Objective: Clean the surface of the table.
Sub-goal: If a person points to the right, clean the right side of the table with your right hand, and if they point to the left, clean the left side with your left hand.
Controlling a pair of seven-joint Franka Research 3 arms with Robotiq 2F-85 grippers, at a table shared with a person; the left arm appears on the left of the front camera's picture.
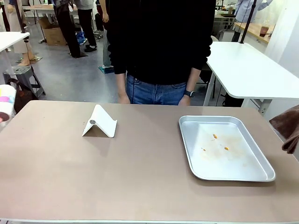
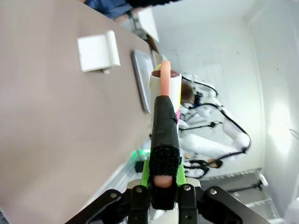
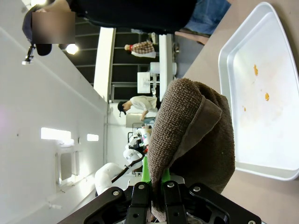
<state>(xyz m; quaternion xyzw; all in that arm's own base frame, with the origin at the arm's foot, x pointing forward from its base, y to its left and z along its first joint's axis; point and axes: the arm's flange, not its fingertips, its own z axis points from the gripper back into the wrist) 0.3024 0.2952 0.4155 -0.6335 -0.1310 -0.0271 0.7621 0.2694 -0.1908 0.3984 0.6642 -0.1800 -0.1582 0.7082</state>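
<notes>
The table (image 1: 140, 182) fills the frame's lower half; the left gripper (image 2: 162, 179) is clamped on a pink-handled roller (image 2: 164, 86), the right gripper (image 3: 155, 181) on a brown cloth (image 3: 191, 135); both hang off the tabletop, so wiping seems wholly ahead

Front view: person (image 1: 161, 46) cut off at chest by top edge; right hand (image 1: 123, 98) and left hand (image 1: 185, 100) partly behind far edge of table (image 1: 93, 177). Roll (image 1: 5, 103) cut by left edge, cloth (image 1: 286, 127) by right edge. Orange specks (image 1: 215, 136) in tray (image 1: 243, 163) too small to identify.
Left wrist view: black wrap (image 2: 164, 140) covers roll's handle between left gripper (image 2: 161, 186) fingers; roll hides part of tray.
Right wrist view: cloth covers right gripper (image 3: 156, 184) fingertips; right edge cuts tray.
</notes>
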